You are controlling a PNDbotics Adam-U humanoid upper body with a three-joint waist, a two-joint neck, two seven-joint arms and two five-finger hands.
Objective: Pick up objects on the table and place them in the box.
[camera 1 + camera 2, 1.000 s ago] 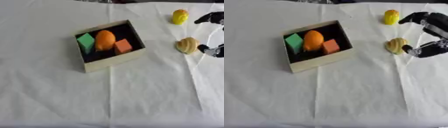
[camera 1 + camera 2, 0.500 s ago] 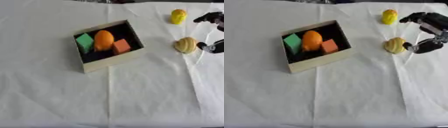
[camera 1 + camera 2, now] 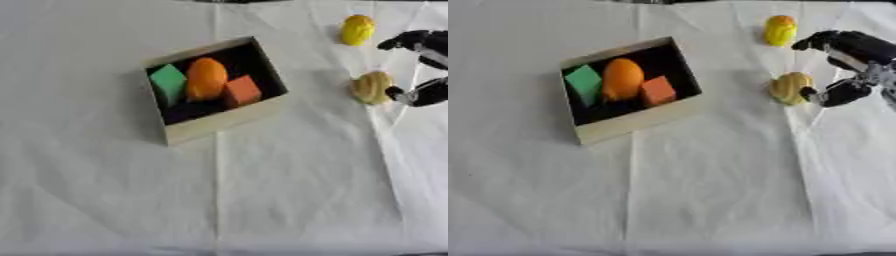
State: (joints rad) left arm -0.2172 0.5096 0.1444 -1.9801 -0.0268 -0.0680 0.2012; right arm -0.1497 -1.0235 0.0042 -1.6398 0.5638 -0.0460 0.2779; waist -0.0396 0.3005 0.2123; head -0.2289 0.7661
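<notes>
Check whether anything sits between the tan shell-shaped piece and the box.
Nothing visible does. Bare white cloth lies between the tan shell-shaped piece and the box. The right hand is beside the piece, on the side away from the box.

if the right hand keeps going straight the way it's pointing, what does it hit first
Most likely the tan ridged object: the right hand points left, thumb tip right beside it. Contact is unclear. The yellow object sits farther up.
</notes>
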